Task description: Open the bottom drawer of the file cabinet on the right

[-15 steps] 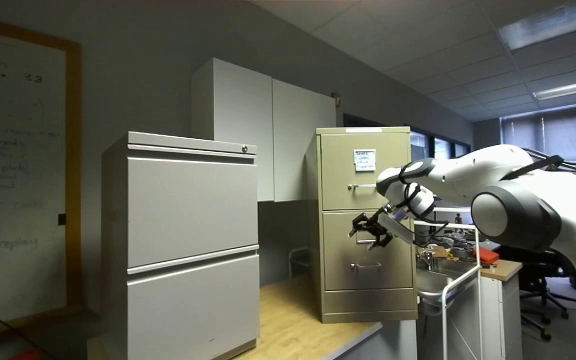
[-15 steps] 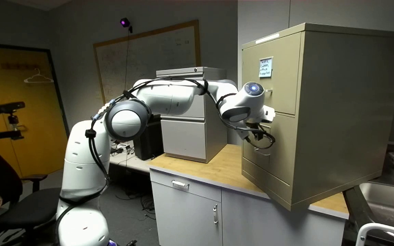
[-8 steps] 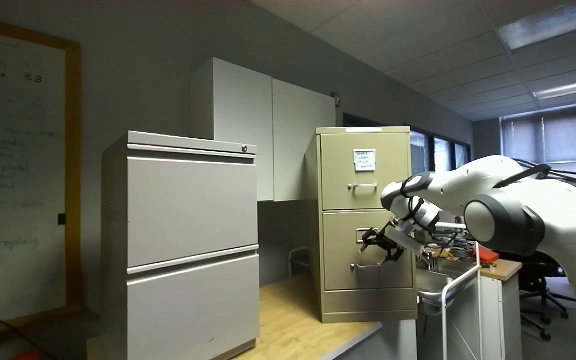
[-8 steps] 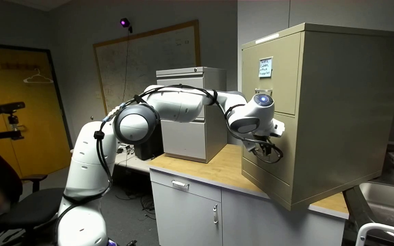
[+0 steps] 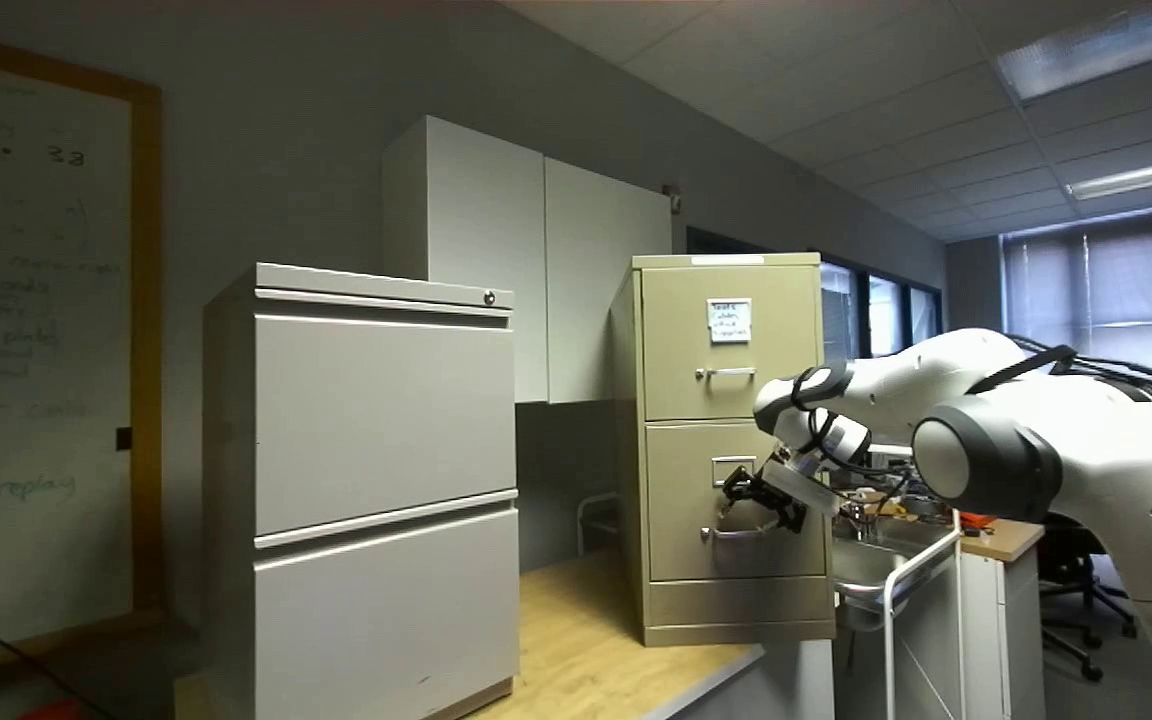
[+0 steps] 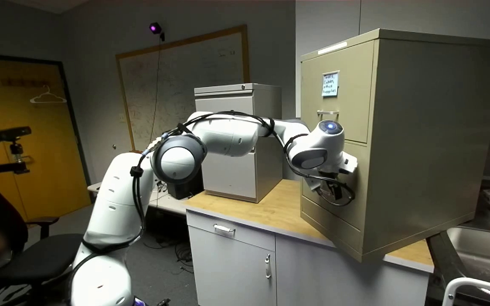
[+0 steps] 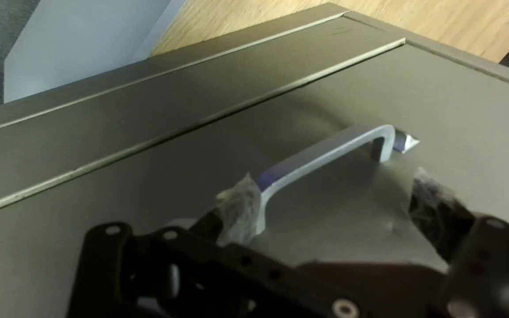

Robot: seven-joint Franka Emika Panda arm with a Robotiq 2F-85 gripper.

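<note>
The tan file cabinet [image 5: 736, 612] stands on the counter; its side shows in an exterior view [image 6: 432, 140]. Its bottom drawer [image 5: 676, 550] is shut, below the upper drawer with the white paper sheet [image 5: 729, 320]. The bottom drawer's metal handle [image 5: 736, 534] also shows in the wrist view [image 7: 320, 154]. My gripper [image 5: 756, 512] is open and tilted down in front of the bottom drawer, at its handle. In the wrist view the gripper [image 7: 334, 198] has its left fingertip overlapping one end of the handle; I cannot tell if they touch. The right fingertip is apart from it.
A pale grey lateral cabinet [image 5: 386, 430] stands on the wooden countertop [image 5: 586, 620], left of the file cabinet. A sink [image 5: 861, 575] and a white rail [image 5: 957, 500] are to the right. A hanging cable loop [image 6: 351, 191] is close to the drawer front.
My gripper has moved down and nearer the bottom drawer's handle, shifting slightly right in the exterior views. The upper handle is uncovered now. The drawer has not moved.
</note>
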